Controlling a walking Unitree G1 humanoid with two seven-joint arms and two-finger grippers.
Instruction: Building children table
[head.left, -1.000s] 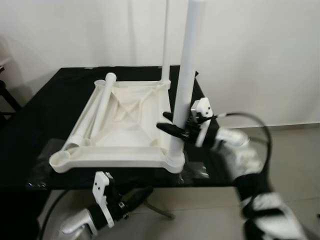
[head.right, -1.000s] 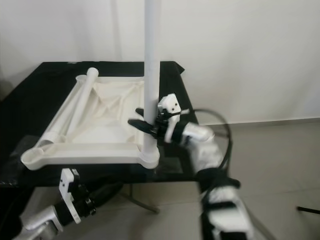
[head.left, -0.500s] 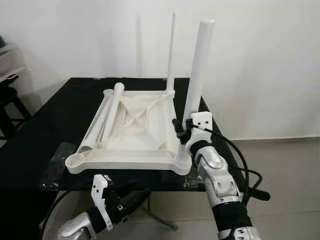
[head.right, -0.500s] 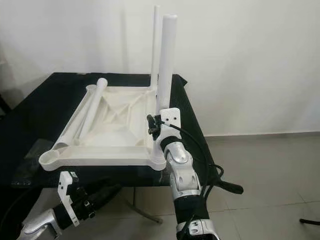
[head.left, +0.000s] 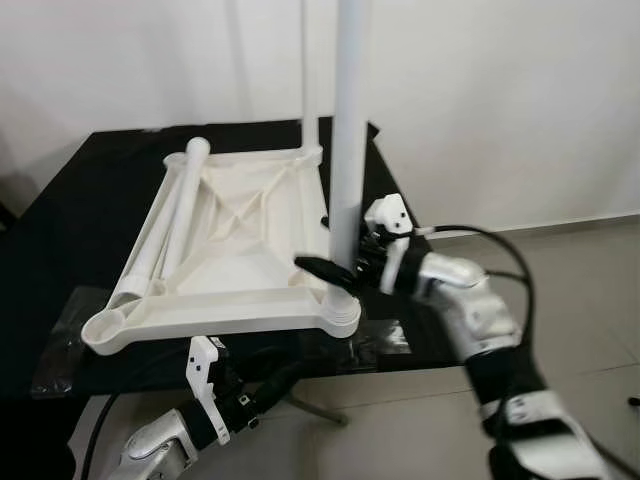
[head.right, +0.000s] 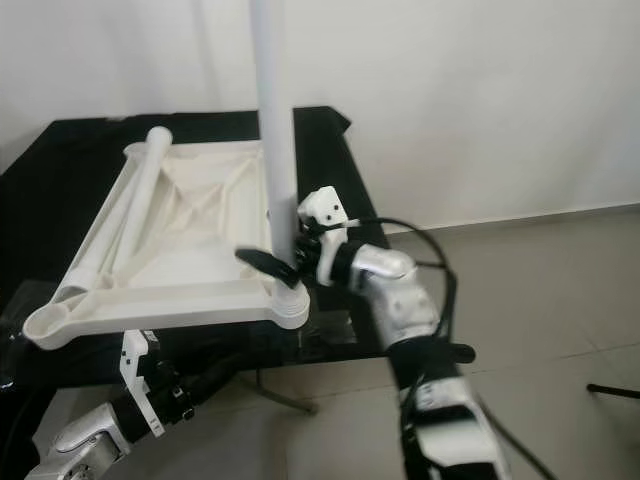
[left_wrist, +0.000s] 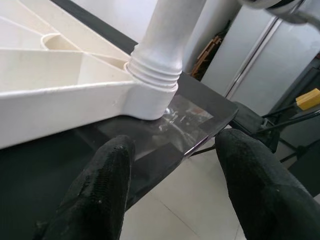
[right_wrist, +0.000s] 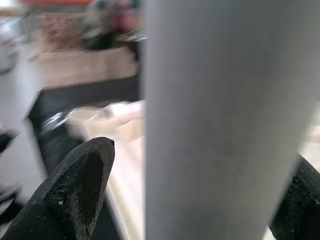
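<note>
White plastic on black, looking down through the left eye: facing a tabletop (head.left: 220, 312) lying upside down on a black table (head.left: 60, 220), with a clear film (head.left: 60, 345) spread under its near edge. Noting a far leg (head.left: 310, 80) standing upright in the far right corner and two loose legs (head.left: 175, 215) lying inside the tabletop along its left side. Clasping the near leg (head.left: 350, 120), upright in the near right corner socket, with the right gripper (head.left: 345, 265) low on the leg, just above the socket, one black finger crossing in front of it. Holding the left gripper (head.left: 270, 385) below the black table's near edge, pointing toward that same corner.

Looking through the right eye: seeing the same layout, with the right gripper (head.right: 280, 262) wrapped round the near leg from the right side, and the left gripper (head.right: 215, 378) low under the table edge.

Looking along the left wrist: keeping both fingers (left_wrist: 100, 185) spread wide apart and gripping nothing, aiming at the ribbed foot of the near leg (left_wrist: 160, 55) seated in its corner socket, close to the table edge, the clear film (left_wrist: 185, 117) glinting beside it.

Looking along the right wrist: straddling the near leg (right_wrist: 220, 120) closely, fingers (right_wrist: 75, 185) drawn in on either side of it, one fingertip standing slightly off the surface, the other pressing against the leg's edge.
</note>
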